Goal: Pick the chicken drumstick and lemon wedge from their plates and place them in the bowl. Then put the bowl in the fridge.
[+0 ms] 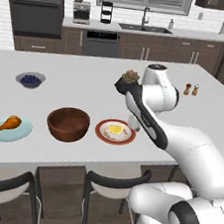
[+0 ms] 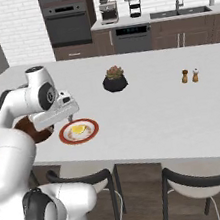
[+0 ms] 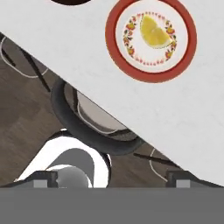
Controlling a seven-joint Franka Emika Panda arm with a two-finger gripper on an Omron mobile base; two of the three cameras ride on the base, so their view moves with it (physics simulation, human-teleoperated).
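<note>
The chicken drumstick (image 1: 8,123) lies on the light blue plate (image 1: 16,134) at the island's front left. To its right stands the brown wooden bowl (image 1: 68,123), which looks empty. The lemon wedge (image 1: 114,129) (image 2: 78,130) (image 3: 154,33) rests on the red-rimmed plate (image 1: 103,135) (image 2: 66,138) (image 3: 151,74). My gripper (image 1: 134,123) (image 2: 71,118) (image 3: 112,178) hangs high up and short of that plate, on my side of it, pointing down, open and holding nothing. The fridge is out of view.
A small grey bowl of blueberries (image 1: 30,79) sits at the back left of the island. A potted plant (image 1: 130,77) (image 2: 114,79) and two shakers (image 1: 191,89) (image 2: 190,75) stand farther back. Stools (image 1: 115,182) (image 3: 96,127) line the island's near edge.
</note>
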